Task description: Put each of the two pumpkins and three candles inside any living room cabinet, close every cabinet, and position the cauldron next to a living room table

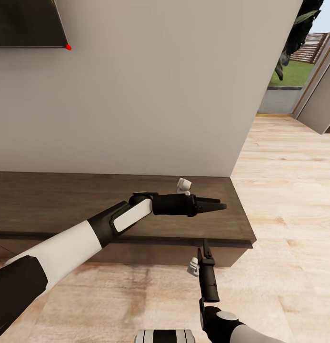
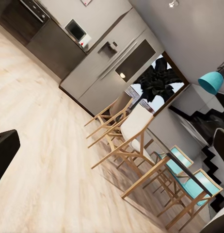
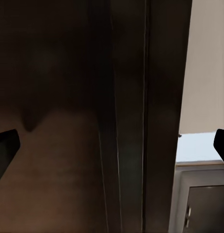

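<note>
The low dark brown cabinet (image 1: 65,205) runs along the grey wall, and its visible front is shut. My left gripper (image 1: 221,206) reaches out level over the right end of the cabinet's top. It is open and empty; in the left wrist view its fingertips (image 2: 5,150) sit at the picture's edges. My right gripper (image 1: 205,245) points at the cabinet's front edge near its right end, open with nothing in it. The right wrist view has dark wood of the cabinet (image 3: 54,97) close up between the spread fingertips (image 3: 5,148). The pumpkins, candles and cauldron are out of view.
A black TV (image 1: 26,24) hangs on the wall at upper left. Light wood floor (image 1: 288,214) stretches right of the cabinet toward a glass opening (image 1: 291,71). The left wrist view looks across the floor to wooden chairs (image 2: 126,136) and grey kitchen units (image 2: 92,68).
</note>
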`<state>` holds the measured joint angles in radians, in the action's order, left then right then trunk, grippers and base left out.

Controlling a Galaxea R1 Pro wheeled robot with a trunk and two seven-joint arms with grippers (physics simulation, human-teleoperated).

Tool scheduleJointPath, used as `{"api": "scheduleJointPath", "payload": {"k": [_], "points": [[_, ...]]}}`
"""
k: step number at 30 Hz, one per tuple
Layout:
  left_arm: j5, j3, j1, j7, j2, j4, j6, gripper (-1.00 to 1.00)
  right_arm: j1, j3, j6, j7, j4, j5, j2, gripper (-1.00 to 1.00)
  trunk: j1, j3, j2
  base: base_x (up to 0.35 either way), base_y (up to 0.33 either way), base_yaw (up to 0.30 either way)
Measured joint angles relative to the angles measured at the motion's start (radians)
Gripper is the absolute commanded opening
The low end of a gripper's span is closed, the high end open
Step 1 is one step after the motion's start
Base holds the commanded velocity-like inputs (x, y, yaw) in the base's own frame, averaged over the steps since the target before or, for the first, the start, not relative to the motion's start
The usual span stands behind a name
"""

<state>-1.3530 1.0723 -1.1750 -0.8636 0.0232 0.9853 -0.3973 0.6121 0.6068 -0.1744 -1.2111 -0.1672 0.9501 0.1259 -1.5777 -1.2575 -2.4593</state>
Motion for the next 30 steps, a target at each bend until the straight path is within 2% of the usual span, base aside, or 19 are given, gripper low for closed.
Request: {"api": "scheduleJointPath", "payload": {"k": [6, 12, 30], "points": [[0.0, 0.0, 0.0, 0.0, -0.001, 0.0, 0.0, 1.0, 0.0, -0.003, -0.008, -0.001, -0.001, -0.009, -0.002, 1.0, 0.0, 0.0, 0.0, 0.0, 0.0, 0.0], [0.0, 0.0, 0.0, 0.0, -0.003, -0.001, 0.0, 1.0, 0.0, -0.005, -0.078, 0.003, -0.002, -0.015, -0.002, 1.0, 0.0, 0.0, 0.0, 0.0, 0.0, 0.0], [0.0, 0.0, 0.0, 0.002, -0.006, 0.0, 0.0, 1.0, 0.007, -0.007, -0.085, 0.004, -0.007, -0.018, -0.003, 1.0, 0.0, 0.0, 0.0, 0.0, 0.0, 0.0]]}}
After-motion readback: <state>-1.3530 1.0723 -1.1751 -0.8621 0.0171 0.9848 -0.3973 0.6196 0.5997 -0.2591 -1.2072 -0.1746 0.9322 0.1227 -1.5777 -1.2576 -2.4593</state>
